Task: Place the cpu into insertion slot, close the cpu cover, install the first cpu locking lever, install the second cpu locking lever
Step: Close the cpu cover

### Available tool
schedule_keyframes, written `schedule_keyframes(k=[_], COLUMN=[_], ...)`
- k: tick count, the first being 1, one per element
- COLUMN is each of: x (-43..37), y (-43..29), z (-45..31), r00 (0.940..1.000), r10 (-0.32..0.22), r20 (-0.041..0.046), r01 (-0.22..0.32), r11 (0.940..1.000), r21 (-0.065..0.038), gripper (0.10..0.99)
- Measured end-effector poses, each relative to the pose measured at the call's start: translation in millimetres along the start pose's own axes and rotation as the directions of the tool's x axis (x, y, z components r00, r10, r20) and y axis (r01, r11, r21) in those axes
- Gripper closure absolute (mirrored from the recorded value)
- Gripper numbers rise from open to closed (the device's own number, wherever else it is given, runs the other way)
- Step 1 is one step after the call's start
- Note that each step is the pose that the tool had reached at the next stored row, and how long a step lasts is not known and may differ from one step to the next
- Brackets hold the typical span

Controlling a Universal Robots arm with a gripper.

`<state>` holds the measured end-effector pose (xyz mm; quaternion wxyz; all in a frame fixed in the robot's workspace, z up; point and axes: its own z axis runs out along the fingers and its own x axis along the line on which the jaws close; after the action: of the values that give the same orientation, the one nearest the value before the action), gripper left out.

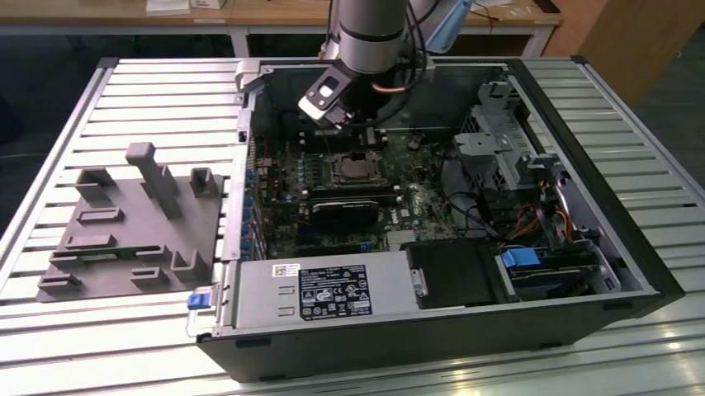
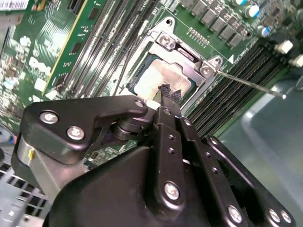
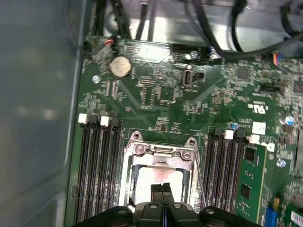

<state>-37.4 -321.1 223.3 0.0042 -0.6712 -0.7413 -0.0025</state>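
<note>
The cpu, with its dull silver top, lies in the insertion slot on the green board. The cpu cover, a silver frame, lies down over the chip's edges. One thin wire locking lever sticks out from the socket's corner, away from the frame. My gripper hangs just above the chip's middle, fingers shut together with nothing between them. I cannot tell whether the tips touch the chip.
Long black memory slots flank the socket on both sides. A black block sits just in front of the socket, a power supply nearer still. A drive cage and cables stand on the exterior view's right. A grey fixture lies outside the case.
</note>
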Motion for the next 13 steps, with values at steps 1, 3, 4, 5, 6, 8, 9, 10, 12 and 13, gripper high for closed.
schedule_keyframes(k=[1,3,4,5,6,8,9,10,12,13], x=[0.0,0.0,0.0,0.0,0.0,0.0,0.0,0.0,0.0,0.0], y=[0.0,0.0,0.0,0.0,0.0,0.0,0.0,0.0,0.0,0.0], z=[0.0,0.1,0.1,0.1,0.2,0.3,0.3,0.3,0.3,0.3], r00=[0.9998,0.9985,0.9973,0.9958,0.988,0.9762,0.9722,0.9674,0.9577,0.9523], r10=[-0.018,-0.056,-0.073,-0.091,-0.155,-0.217,-0.234,-0.253,-0.288,-0.305], r20=[0.0,0.0001,0.0001,0.0001,0.0002,0.0002,0.0001,0.0001,0.0001,0.0001], r01=[0.018,0.056,0.073,0.091,0.155,0.217,0.234,0.253,0.288,0.305], r11=[0.9998,0.9985,0.9973,0.9958,0.988,0.9762,0.9722,0.9674,0.9576,0.9523], r21=[0.0,0.001,0.001,0.001,0.002,0.002,0.002,0.002,0.003,0.003], gripper=[0.984,0.984,0.984,0.984,0.984,0.984,0.984,0.984,0.984,0.984])
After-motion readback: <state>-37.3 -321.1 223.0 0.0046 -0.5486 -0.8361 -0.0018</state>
